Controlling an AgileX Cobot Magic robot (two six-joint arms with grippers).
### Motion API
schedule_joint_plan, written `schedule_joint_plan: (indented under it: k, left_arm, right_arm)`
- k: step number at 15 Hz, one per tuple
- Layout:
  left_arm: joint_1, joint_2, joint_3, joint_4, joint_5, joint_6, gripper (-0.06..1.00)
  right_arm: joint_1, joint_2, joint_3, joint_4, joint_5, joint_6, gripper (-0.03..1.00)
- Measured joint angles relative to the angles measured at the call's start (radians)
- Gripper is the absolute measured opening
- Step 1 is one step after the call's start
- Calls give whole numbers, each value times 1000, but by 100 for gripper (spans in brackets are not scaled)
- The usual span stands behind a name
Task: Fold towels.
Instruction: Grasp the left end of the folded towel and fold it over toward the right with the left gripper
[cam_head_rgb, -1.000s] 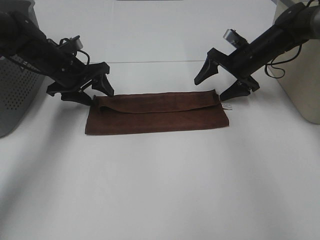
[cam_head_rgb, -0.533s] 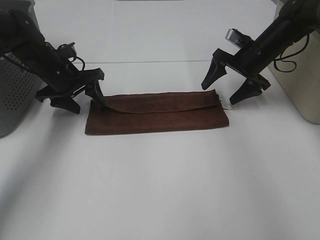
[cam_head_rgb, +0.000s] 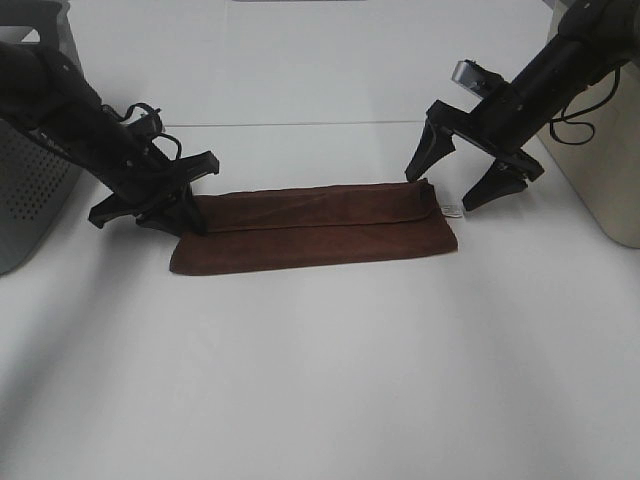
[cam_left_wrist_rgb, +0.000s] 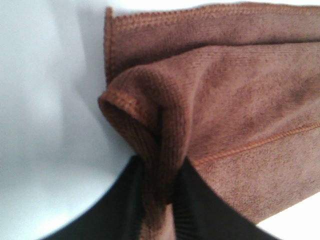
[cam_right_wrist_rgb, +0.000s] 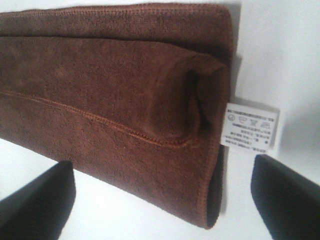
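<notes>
Towel (cam_head_rgb: 315, 225) first: you have the dark reddish-brown cloth folded into a long, narrow strip lying flat across the middle of the white table (cam_head_rgb: 330, 370), its length running from side to side in the high view. A stitched hem runs lengthwise along the strip where the upper layer ends. Your left gripper (cam_head_rgb: 185, 215) is down at the strip's left end, and the left wrist view shows its jaws closed narrowly on a bunched, raised fold of terry at that corner, the cloth squeezed between the two black fingers (cam_left_wrist_rgb: 117, 212). Your right gripper (cam_head_rgb: 441, 190) is at the opposite end with its jaws spread wide and holding nothing; the right wrist view shows one finger (cam_right_wrist_rgb: 37, 200) beside the towel's long edge and the other out past its short end, neither touching the cloth as far as you can tell. The small white tag (cam_right_wrist_rgb: 251, 127) sticks out from the right end onto the table, between those spread fingers. A grey perforated box (cam_head_rgb: 30, 190) stands at the far left and a beige housing (cam_head_rgb: 600, 170) at the far right, both well apart from the towel.
</notes>
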Motion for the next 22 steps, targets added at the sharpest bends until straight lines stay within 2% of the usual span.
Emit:
schedule_joint_plan:
  k: [1, 3, 5, 7, 9, 10, 11, 13, 15, 16, 18, 20, 22]
  left_arm:
    - [0, 0, 0, 29, 6, -16, 4]
    - [0, -16, 0, 100, 13, -42, 3]
    - [0, -62, 0, 218, 24, -93, 3]
    - [0, -116, -36, 368, 88, -188, 3]
    - [0, -130, -119, 416, 221, -224, 3]
    - [0, -130, -171, 376, 274, -224, 3]
    - [0, -130, -219, 290, 297, -212, 3]
    - [-13, -130, -278, 96, 299, -147, 3]
    - [-64, -110, -314, -27, 296, -118, 3]
    - [-125, -51, -348, -46, 295, -118, 3]
    - [-186, 9, -383, -50, 261, -147, 3]
    - [-234, 48, -412, -50, 170, -195, 5]
    - [-258, 60, -421, -51, 105, -225, 12]
  right_arm:
    - [0, 0, 0, 0, 0, 0, 89]
    - [0, 0, 0, 0, -1, 0, 89]
    - [0, 0, 0, -2, -1, 0, 89]
    - [0, 0, 0, -2, -1, 0, 89]
    - [0, 0, 0, -3, -1, 0, 89]
    - [0, 0, 0, -4, -1, 0, 89]
    - [0, 0, 0, -4, -1, 0, 89]
    - [0, 0, 0, -4, -1, 0, 89]
    - [0, 0, 0, -4, -1, 0, 89]
    - [0, 0, 0, -2, -1, 0, 89]
    - [0, 0, 0, 5, -1, 0, 89]
    - [0, 0, 0, 5, -1, 0, 89]
    - [0, 0, 0, 5, 0, 0, 89]
